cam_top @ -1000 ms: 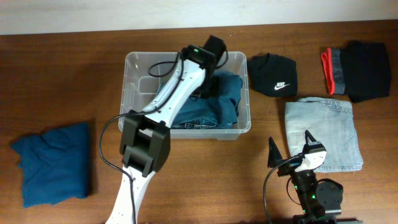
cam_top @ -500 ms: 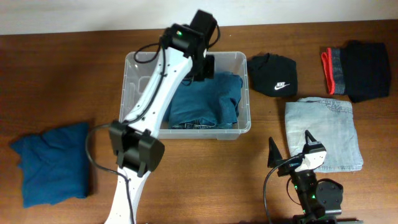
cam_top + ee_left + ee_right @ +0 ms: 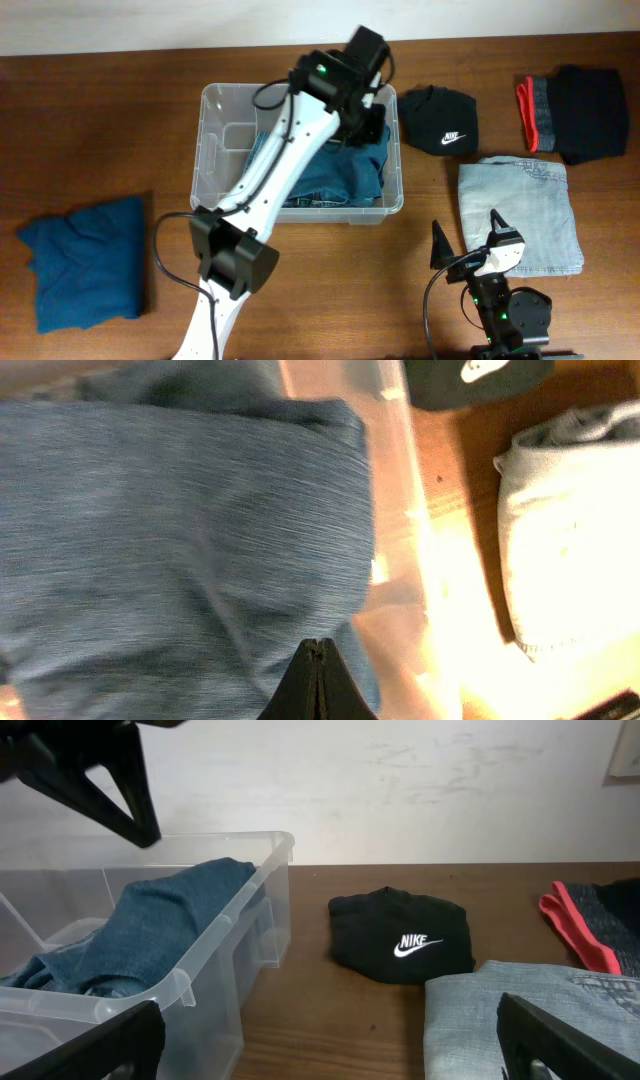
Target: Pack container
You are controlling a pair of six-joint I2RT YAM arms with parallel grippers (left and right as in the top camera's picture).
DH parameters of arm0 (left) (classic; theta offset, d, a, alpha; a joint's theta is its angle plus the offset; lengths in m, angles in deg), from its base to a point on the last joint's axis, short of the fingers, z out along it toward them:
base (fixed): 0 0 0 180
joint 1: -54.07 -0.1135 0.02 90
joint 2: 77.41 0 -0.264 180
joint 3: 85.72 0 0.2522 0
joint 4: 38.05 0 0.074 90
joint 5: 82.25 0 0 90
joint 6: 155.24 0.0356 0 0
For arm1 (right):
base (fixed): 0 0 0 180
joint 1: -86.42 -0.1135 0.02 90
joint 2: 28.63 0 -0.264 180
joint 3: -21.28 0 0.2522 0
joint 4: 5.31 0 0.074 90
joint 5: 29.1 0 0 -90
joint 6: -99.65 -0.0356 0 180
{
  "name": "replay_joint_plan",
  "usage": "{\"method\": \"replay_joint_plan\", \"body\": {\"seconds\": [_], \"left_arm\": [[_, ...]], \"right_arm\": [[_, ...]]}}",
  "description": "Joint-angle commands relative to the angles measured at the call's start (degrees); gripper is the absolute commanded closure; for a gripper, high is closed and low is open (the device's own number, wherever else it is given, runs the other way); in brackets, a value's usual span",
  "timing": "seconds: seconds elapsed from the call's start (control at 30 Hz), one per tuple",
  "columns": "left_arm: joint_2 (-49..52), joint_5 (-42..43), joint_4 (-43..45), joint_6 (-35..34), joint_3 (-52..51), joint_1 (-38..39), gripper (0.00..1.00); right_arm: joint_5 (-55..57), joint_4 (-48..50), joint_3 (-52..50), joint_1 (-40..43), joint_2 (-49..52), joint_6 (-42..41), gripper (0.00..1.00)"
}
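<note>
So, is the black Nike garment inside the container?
No, the black Nike garment lies on the table beside the container, outside its rim.

The large clear rectangular plastic container (image 3: 200,150) is looking smooth and glossy, its walls catching the light. The folded blue denim garment (image 3: 350,175) inside it is showing a matt, finely ribbed weave. The brown wooden table (image 3: 100,130) is showing a smooth, grained surface with a faint sheen. The black cloth item with a white logo (image 3: 440,118) is looking soft and matt, and the pale blue folded denim (image 3: 520,215) is looking faded and coarse.
</note>
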Motion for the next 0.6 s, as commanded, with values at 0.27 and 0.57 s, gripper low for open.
{"method": "replay_joint_plan", "body": {"seconds": [0.27, 0.57], "left_arm": [[0.9, 1.0, 5.9, 0.7, -10.8, 0.3, 0.99], [1.0, 0.2, 17.6, -0.9, -20.8, 0.0, 0.99]], "right_arm": [[0.5, -0.2, -0.4, 0.4, -0.4, 0.4, 0.01], [0.5, -0.2, -0.4, 0.4, -0.4, 0.4, 0.01]]}}
